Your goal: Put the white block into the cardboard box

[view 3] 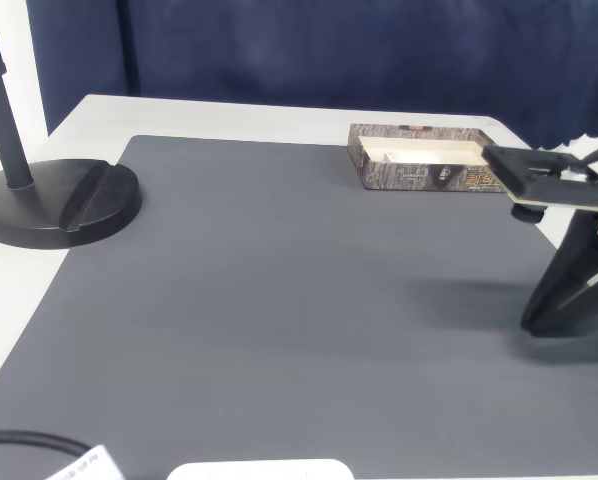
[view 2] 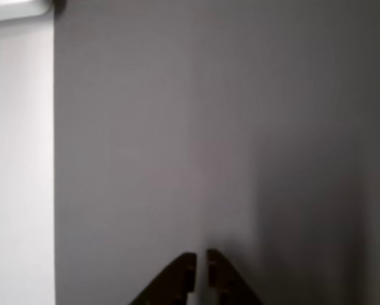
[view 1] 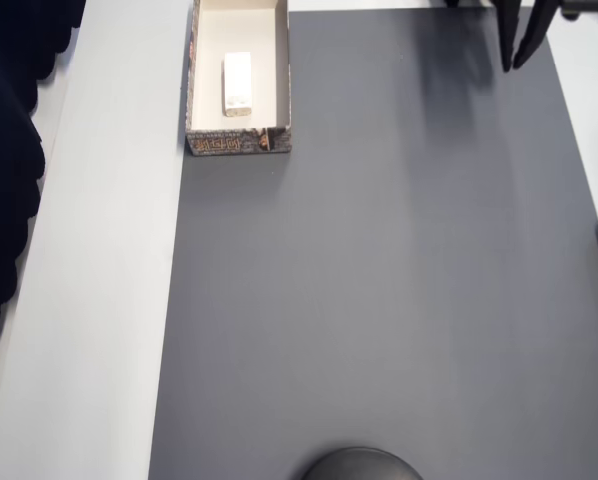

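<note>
While the overhead view looks straight down into the cardboard box [view 1: 238, 140] at about 11 o'clock of the frame, the white block [view 1: 238, 83] shows plainly there, lying flat on the cream floor near the middle, its long side running along the box's length and apart from all four walls. From the fixed view the same box [view 3: 419, 172] sits at about 1 o'clock, seen from the side with its mottled brown-grey wall toward the camera, and the white top of the block inside shows above that wall.

At roughly 1 o'clock of the overhead view the tool [view 1: 521, 62] appears as two dark pointed fingers coming to nearly one tip, well apart from the box. In the wrist view the tool [view 2: 199, 260] stands at 6 o'clock, its two dark fingers almost touching, only a thin slit between them, and nothing held. The fixed view shows the tool [view 3: 539, 322] at 3 o'clock, tips down just over the mat.

A dark grey mat [view 1: 379, 300] covers most of the pale bench [view 1: 99, 300]. A black round stand base [view 3: 59, 205] with an upright pole rests at 9 o'clock in the fixed view, and a dark blue curtain [view 3: 309, 50] hangs behind the bench
</note>
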### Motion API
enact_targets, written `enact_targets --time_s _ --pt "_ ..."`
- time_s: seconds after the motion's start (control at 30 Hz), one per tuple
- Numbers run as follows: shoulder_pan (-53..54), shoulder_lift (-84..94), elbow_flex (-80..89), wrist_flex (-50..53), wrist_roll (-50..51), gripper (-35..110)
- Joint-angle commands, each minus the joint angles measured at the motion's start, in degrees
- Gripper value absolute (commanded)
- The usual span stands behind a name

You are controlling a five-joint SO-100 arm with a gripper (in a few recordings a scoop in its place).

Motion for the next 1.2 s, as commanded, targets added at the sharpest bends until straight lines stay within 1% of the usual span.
enact_targets --time_s 0.0,0.43,0.53,1.17 --pt "-0.2 3.4 2.0 -1.1 0.4 -2" --pt "-0.3 8.6 4.7 -1.1 1.1 -2" --pt "-0.1 10.6 5.1 -1.0 3.2 -2" --pt "0.2 10.7 9.8 -3.1 6.4 -2"
